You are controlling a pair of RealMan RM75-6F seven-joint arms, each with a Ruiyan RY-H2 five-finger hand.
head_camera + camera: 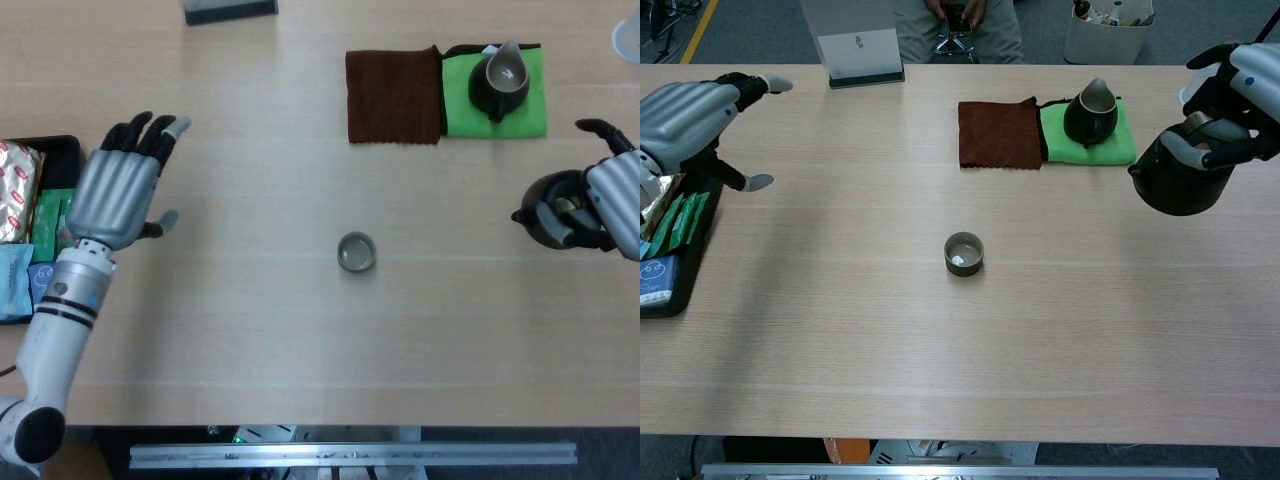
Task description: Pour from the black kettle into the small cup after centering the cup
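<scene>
The small cup [356, 252] [963, 253] stands alone near the middle of the table, with a pale bit showing inside it. My right hand [612, 205] [1238, 85] grips the black kettle [549, 223] [1177, 178] by its top, lifted above the table at the right, its spout turned toward the cup. My left hand [117, 187] [688, 111] is open with fingers spread, far to the left, above the table near the tray and well apart from the cup.
A brown cloth [393, 96] and a green cloth [524, 100] bearing a dark pitcher [500, 80] lie at the back. A black tray [68, 166] of packets sits at the left edge. A card stand [861, 58] and a bottle [1212, 78] stand at the far edge.
</scene>
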